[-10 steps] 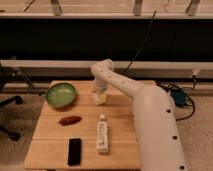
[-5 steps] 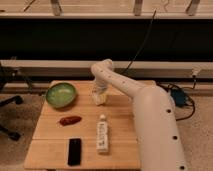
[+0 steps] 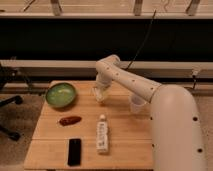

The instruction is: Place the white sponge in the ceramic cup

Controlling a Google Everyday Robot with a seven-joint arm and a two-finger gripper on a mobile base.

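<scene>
My gripper (image 3: 100, 93) hangs low over the back middle of the wooden table (image 3: 125, 145), just right of the green bowl. A small off-white block, the white sponge (image 3: 98, 96), sits right at the gripper's tip; I cannot tell whether it is held or lying on the table. The ceramic cup (image 3: 137, 104), plain white and handleless, stands upright to the right of the gripper, close against my white arm, which partly hides it.
A green bowl (image 3: 61, 94) stands at the back left. A red-brown oblong item (image 3: 70, 120) lies in front of it. A white labelled bottle (image 3: 102, 136) lies mid-table and a black phone (image 3: 74, 151) lies near the front edge. My arm covers the right side.
</scene>
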